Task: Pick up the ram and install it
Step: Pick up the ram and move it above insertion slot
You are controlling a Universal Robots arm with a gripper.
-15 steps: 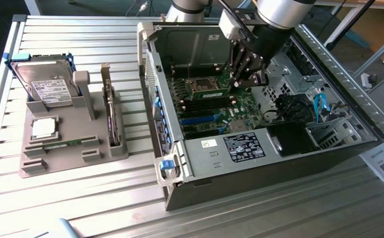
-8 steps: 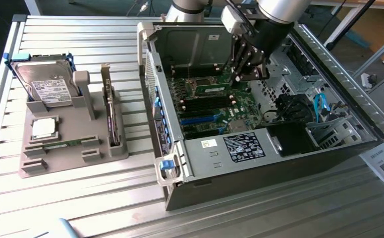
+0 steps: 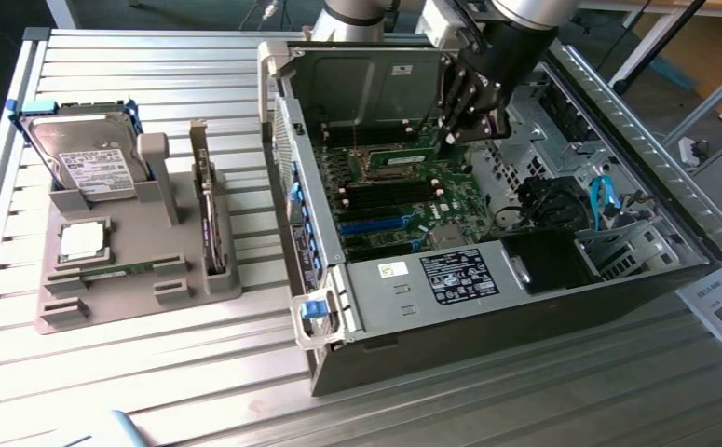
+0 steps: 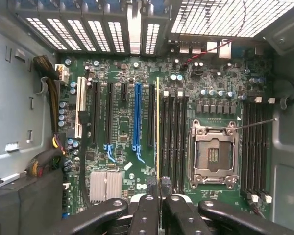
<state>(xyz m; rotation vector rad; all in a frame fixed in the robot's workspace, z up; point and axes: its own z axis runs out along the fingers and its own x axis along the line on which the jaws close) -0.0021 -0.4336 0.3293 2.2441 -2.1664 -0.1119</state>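
1. The jaws are pinching the ram (image 4: 158, 127). In the wrist view it appears edge-on, as a thin pale line above the motherboard (image 4: 117, 122), inside the open computer case (image 3: 485, 328).
2. The ram hangs just beside the group of black memory slots (image 4: 172, 137), next to the empty processor socket (image 4: 211, 154). I judge that the step in hand is bringing it into a slot.
3. To do this well, the stick should stay parallel to the slot and upright. The pressure should go straight down and be equal at both ends, so that no corner enters first.
4. I cannot tell whether the lower edge already touches a slot.
5. The chips and the notch are hidden by the edge-on angle, and the jaws cover the near end. The slot latches are too small to judge.
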